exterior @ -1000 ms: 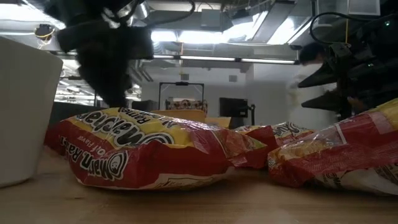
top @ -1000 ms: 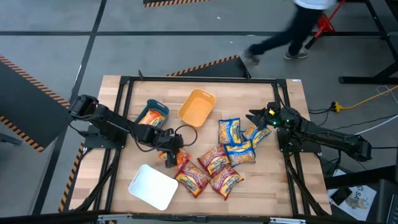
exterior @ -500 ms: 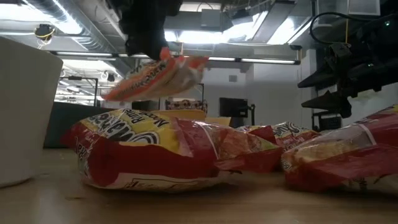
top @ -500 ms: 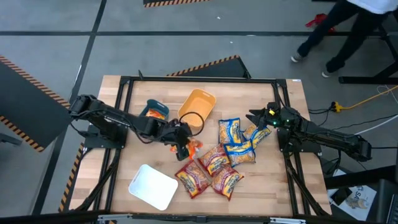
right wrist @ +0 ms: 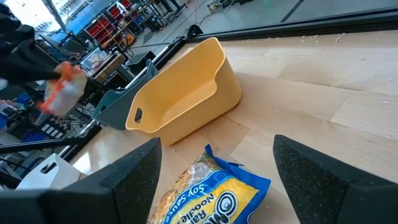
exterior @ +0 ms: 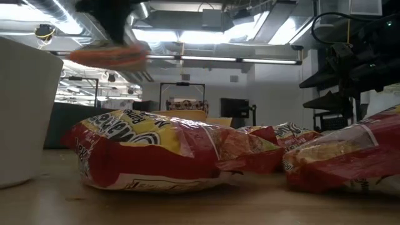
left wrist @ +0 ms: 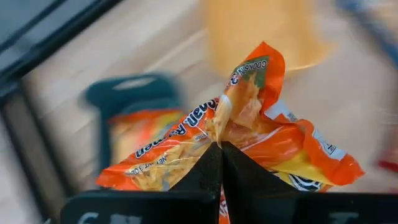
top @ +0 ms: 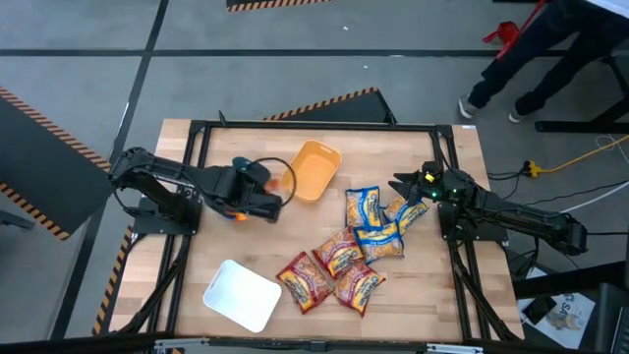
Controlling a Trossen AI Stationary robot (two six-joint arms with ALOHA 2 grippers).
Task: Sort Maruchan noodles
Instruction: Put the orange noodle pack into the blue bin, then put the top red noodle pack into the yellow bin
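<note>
Above the table's left half, the left gripper (left wrist: 219,148) has its jaws pressed together on the gathered top of a crinkly orange plastic ramen packet (left wrist: 249,140), which hangs in the air between the teal plastic tray (top: 244,173) and the orange-yellow plastic tray (top: 313,169). The teal tray already holds an orange packet, so it looks like the right destination. To do this well, the packet should be carried squarely over that tray, lowered until it clears the rim, and only then released, since a pinch on one corner lets it swing. The two trays sit close together, leaving little margin against the neighbouring rim. The white plastic tray (top: 242,294) lies well apart toward the near edge. The right gripper (top: 408,186) waits, fingers spread, beside the blue-and-yellow packets (top: 378,224); the red packets (top: 329,270) lie clustered mid-table.
</note>
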